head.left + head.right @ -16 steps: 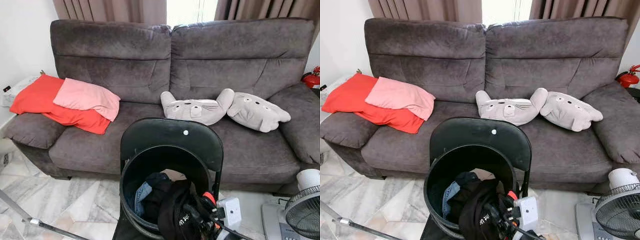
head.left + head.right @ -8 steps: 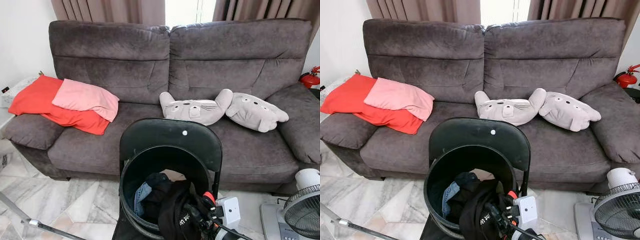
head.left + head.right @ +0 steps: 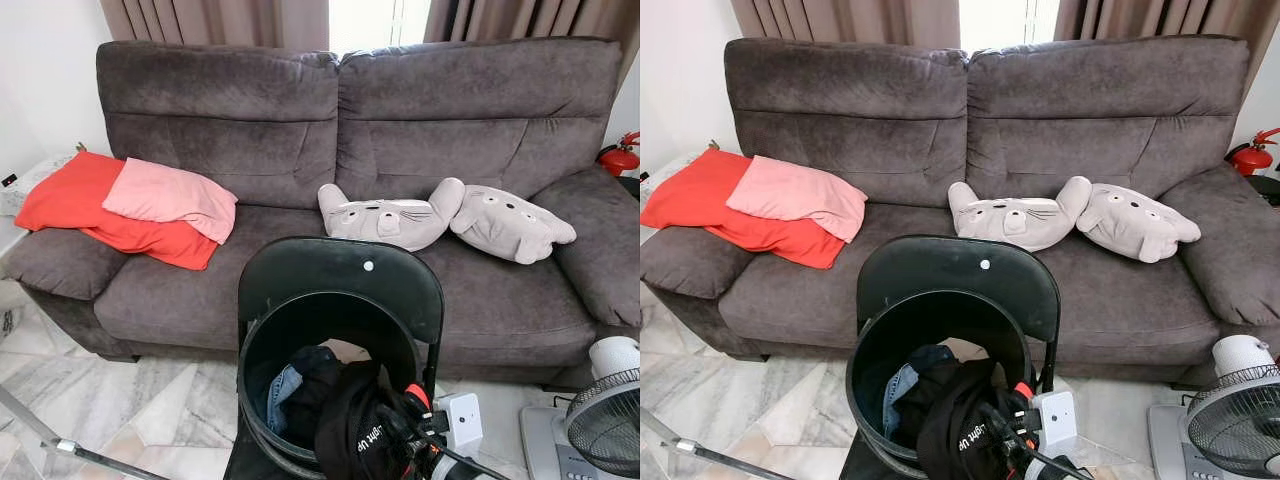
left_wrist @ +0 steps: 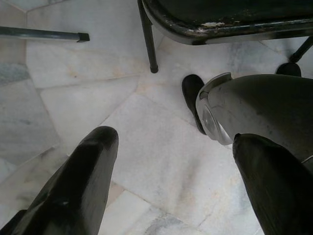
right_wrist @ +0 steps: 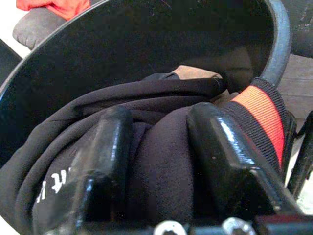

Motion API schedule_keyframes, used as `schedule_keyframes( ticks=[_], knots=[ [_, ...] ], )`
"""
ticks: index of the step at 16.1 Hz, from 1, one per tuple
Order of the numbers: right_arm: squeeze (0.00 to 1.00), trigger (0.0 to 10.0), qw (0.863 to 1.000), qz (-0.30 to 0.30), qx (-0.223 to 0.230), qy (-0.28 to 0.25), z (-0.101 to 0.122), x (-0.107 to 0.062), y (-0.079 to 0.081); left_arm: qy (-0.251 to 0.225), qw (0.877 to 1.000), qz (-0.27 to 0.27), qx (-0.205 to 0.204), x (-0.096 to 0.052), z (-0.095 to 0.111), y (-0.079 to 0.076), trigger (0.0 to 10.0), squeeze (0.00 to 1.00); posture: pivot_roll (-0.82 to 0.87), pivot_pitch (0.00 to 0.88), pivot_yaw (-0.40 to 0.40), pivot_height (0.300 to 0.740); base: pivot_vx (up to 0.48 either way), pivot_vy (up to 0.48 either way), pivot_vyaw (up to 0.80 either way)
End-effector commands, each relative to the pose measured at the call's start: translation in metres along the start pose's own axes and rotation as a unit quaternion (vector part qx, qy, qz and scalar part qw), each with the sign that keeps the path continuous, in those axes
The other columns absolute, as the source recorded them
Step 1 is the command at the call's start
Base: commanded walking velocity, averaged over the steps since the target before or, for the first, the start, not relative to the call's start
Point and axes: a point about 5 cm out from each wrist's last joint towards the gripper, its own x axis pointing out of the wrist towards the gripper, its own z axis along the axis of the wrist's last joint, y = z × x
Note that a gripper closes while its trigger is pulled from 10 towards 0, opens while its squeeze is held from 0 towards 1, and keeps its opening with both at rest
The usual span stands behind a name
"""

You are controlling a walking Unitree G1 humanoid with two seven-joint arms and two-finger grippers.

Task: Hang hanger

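The right gripper (image 5: 159, 147) reaches down into the black bucket (image 3: 262, 350) on the chair (image 3: 340, 280), fingers pinching a fold of the black garment (image 5: 161, 171). The left gripper (image 4: 176, 161) hangs low over the marble floor (image 4: 73, 93), fingers spread, holding nothing. No hanger can be made out.

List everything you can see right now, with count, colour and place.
Sofa: one, grey, against the curtains.
Cushions: two, red under pink, sofa's left end.
Plush pillows: two, grey, sofa's right seat.
Chair: one, black, before the sofa.
Bucket: one, black, on the chair.
Clothes: several, black and blue, in the bucket.
Fan: one, grey, floor at right.
Extinguisher: one, red, beside the sofa.
Left gripper: jaws apart, over the marble floor.
Right gripper: jaws on the black garment.
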Motion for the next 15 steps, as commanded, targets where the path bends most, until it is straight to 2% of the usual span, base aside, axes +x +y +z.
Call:
schedule_keyframes(
  ticks=[1, 8, 10, 14, 15],
  knots=[
    [0.0, 0.0, 0.999, -0.011, 0.014, 0.047, -0.019, -0.004, -0.002, 0.012, 1.0, -0.001, 0.007, -0.001, -0.006, 0.001, 10.0, 0.0, 0.03, 0.019, 0.049, 0.74, 0.0, 0.0, 0.0],
    [0.0, 0.0, 0.999, -0.006, 0.008, 0.052, -0.021, -0.003, -0.001, 0.015, 1.0, -0.007, 0.009, -0.001, -0.007, -0.001, 10.0, 0.0, 0.03, 0.005, 0.045, 0.74, 0.0, 0.0, 0.0],
    [0.0, 0.0, 0.999, -0.012, -0.008, 0.038, -0.018, -0.002, -0.002, 0.015, 1.0, -0.008, 0.01, -0.001, -0.007, -0.001, 10.0, 0.0, 0.03, 0.007, 0.044, 0.74, 0.0, 0.0, 0.0],
    [0.0, 0.0, 0.998, -0.048, -0.016, -0.035, 0.002, -0.003, -0.008, 0.014, 1.0, -0.005, 0.009, -0.001, -0.006, -0.001, 10.0, 0.0, 0.02, 0.012, 0.044, 0.74, 0.0, 0.0, 0.0],
    [0.0, 0.0, 0.99, -0.094, -0.026, -0.106, 0.02, -0.014, -0.011, 0.012, 1.0, -0.003, 0.01, -0.001, -0.005, 0.0, 10.0, 0.0, 0.01, 0.015, 0.046, 0.74, 0.0, 0.0, 0.0]
  ],
)
